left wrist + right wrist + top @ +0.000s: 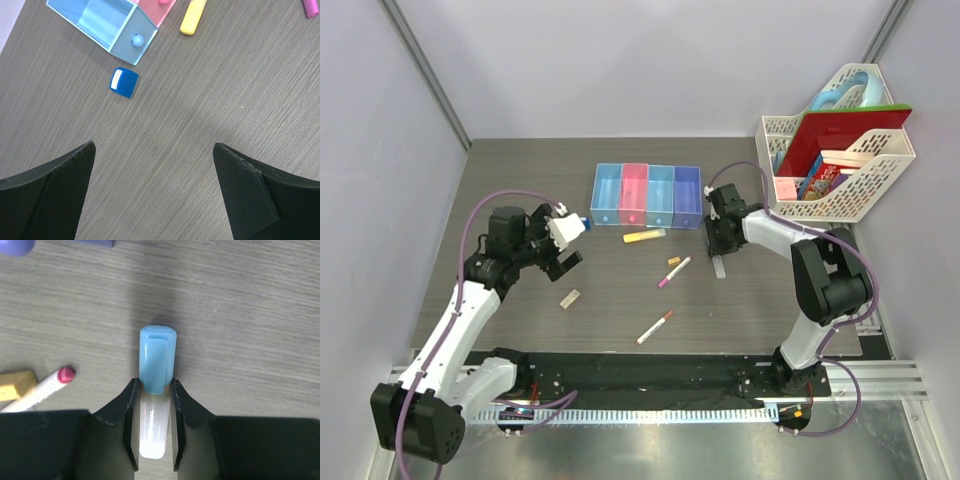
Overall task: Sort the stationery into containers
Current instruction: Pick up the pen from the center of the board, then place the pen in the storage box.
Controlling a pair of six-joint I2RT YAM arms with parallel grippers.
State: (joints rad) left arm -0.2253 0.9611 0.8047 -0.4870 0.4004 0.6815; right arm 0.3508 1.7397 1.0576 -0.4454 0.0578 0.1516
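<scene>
The four joined bins (645, 195) stand mid-table: light blue, pink, light blue, purple. My right gripper (153, 385) is shut on the blue-capped marker (157, 357) where cap meets white body, low over the table, just right of the purple bin (687, 195). My left gripper (154, 145) is open and empty above bare table. The tiny blue cube (123, 82) lies ahead of it beside the left light blue bin (100, 22). The yellow highlighter (644, 236), tan eraser (673, 262), pink-tipped pen (674, 271), red-tipped pen (655, 327) and beige eraser (570, 298) lie loose.
White lattice baskets (840, 170) with a red folder and books stand at the back right, close behind the right arm. Grey walls close in the table at the left and back. The black base rail (640, 375) runs along the near edge.
</scene>
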